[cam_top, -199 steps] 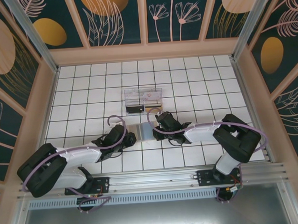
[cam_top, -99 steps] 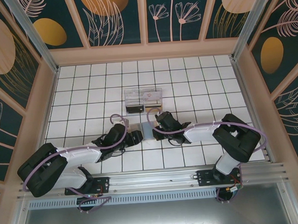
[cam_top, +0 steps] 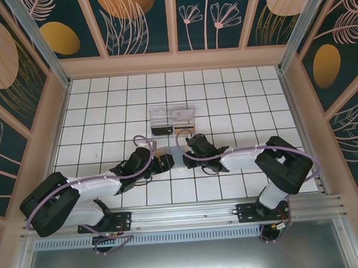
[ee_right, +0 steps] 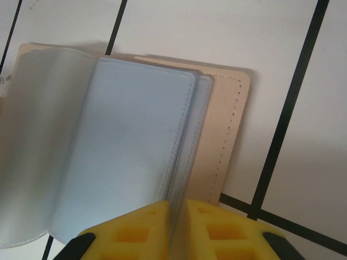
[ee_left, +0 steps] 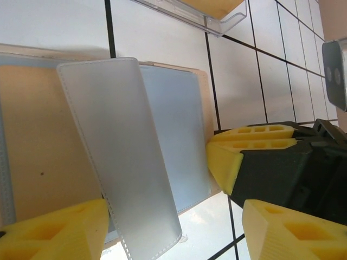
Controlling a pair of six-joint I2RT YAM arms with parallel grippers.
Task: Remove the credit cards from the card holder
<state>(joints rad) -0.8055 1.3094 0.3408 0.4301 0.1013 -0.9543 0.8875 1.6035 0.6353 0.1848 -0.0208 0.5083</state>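
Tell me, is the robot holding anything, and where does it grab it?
The right fingers pinch one clear plastic page of the wallet by its edge. The left fingers are open, holding nothing.

card holder (ee_right: 135, 151) | tan, blue-grey lining | open flat, one frosted page (ee_left: 119, 157) lifted | just beside clear box (cam_top: 172, 117), near side

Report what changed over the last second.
The left gripper slid right, up to the card holder, and its jaws are open. The right gripper stayed shut on a sleeve of the card holder. The clear box did not move.
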